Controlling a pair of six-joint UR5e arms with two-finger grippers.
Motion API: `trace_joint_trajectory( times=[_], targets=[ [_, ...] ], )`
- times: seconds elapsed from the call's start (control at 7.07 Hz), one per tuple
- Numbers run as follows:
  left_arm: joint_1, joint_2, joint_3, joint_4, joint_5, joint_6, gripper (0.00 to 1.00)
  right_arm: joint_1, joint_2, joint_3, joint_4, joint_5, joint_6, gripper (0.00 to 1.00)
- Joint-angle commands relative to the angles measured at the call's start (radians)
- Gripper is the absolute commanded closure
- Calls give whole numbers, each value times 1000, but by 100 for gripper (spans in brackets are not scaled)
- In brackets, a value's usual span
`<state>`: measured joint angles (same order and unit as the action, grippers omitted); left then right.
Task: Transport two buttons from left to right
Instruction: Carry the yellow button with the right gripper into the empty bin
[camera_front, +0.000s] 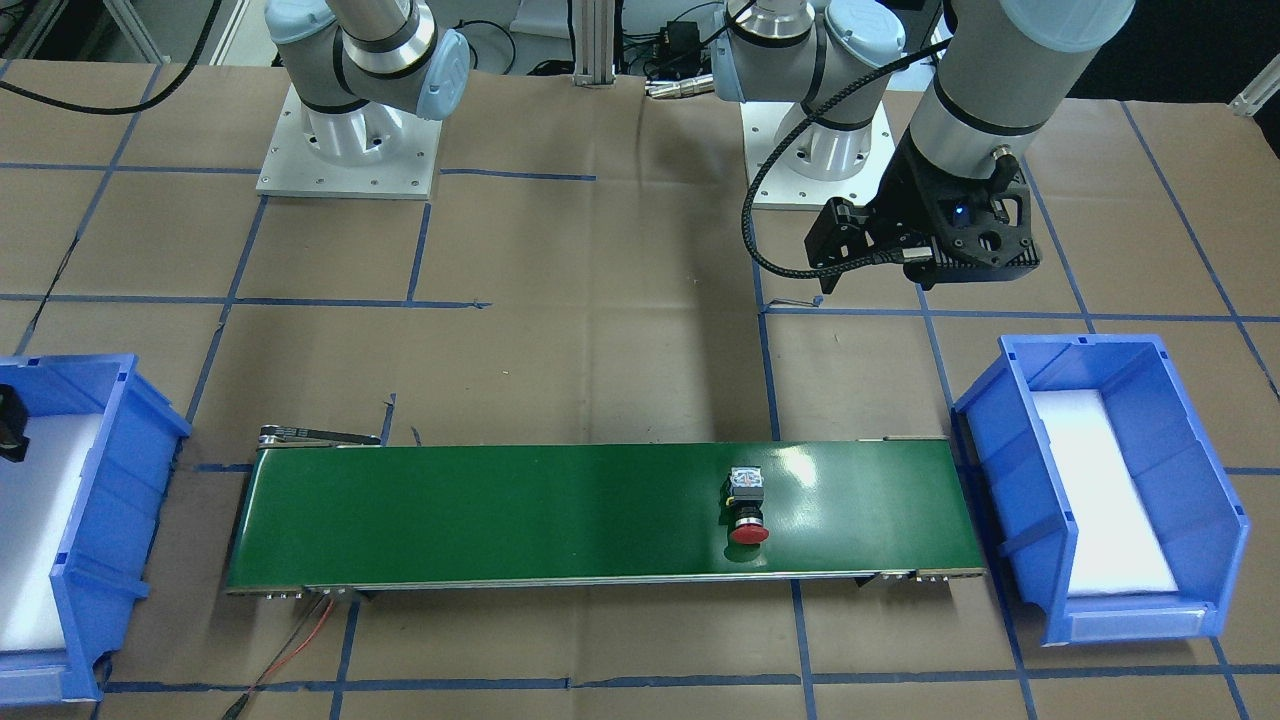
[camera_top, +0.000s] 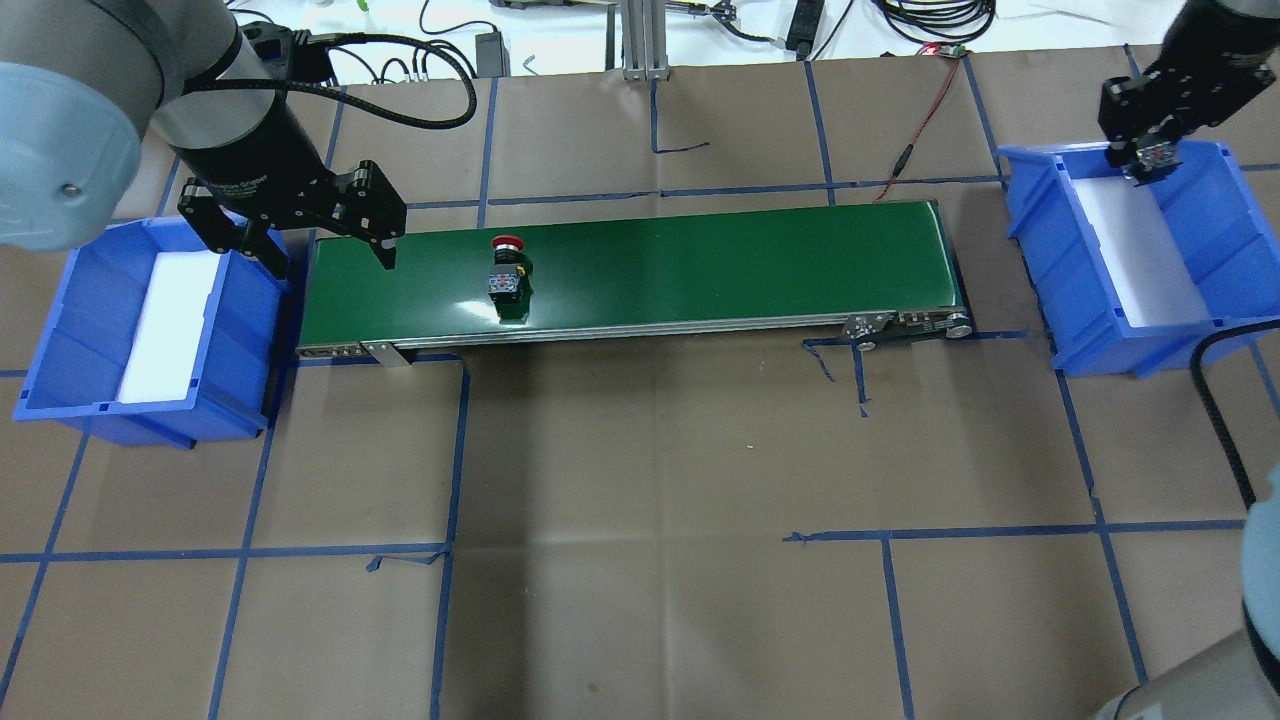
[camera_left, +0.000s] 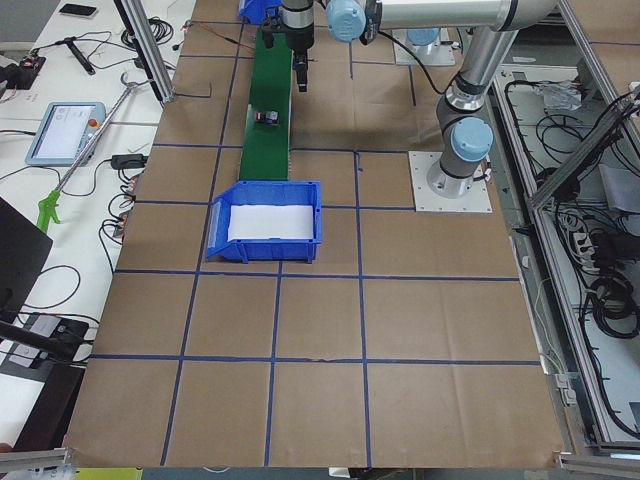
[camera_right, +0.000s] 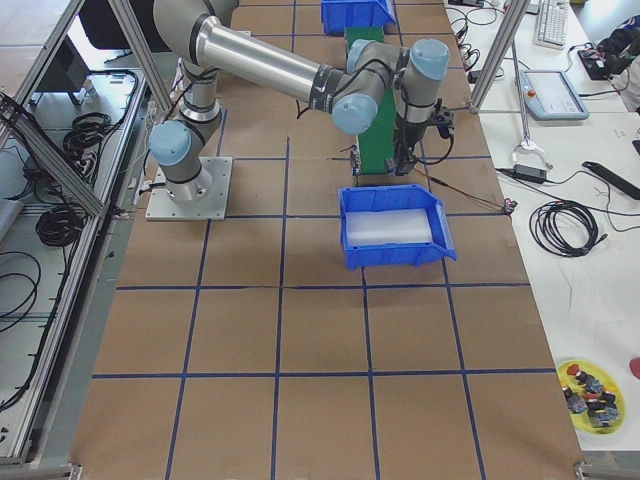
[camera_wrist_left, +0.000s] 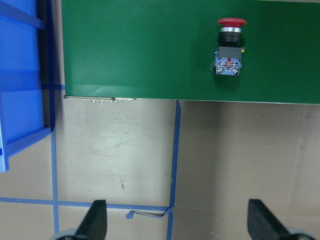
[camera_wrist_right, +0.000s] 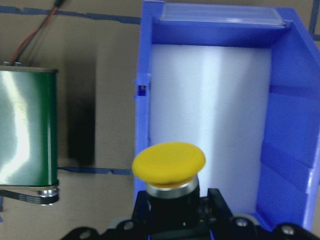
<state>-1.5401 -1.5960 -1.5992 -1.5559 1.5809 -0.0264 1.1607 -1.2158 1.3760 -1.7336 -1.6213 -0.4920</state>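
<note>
A red-capped button lies on its side on the green conveyor belt, toward the belt's left end; the left wrist view has the button at its upper right. My left gripper hangs open over the table by the belt's left end, beside the left blue bin, with nothing between its fingertips. My right gripper is shut on the yellow-capped button, held above the belt-side edge of the right blue bin. Both bins have a bare white liner.
A red and black wire runs from the belt's right end toward the table's back. The arm bases stand in front of the belt. A yellow dish with several spare parts sits on a side table.
</note>
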Motion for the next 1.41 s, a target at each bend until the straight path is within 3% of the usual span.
trace_joint_trajectory(
  times=[0.0,0.28,0.57,1.27],
  targets=[
    [0,-12,5,0,2,-1,0,-94,64,2,-12,11,-79,96],
    [0,4,-1,0,2,-1,0,-93,62,73,-15,6,-1,96],
    [0,-2,2,0,-1,-1,0,-92,58,206,-193,-5,-6,96],
    [0,-1,2,0,-2,-1,0,-92,107,271,-311,-55,-8,94]
  ],
)
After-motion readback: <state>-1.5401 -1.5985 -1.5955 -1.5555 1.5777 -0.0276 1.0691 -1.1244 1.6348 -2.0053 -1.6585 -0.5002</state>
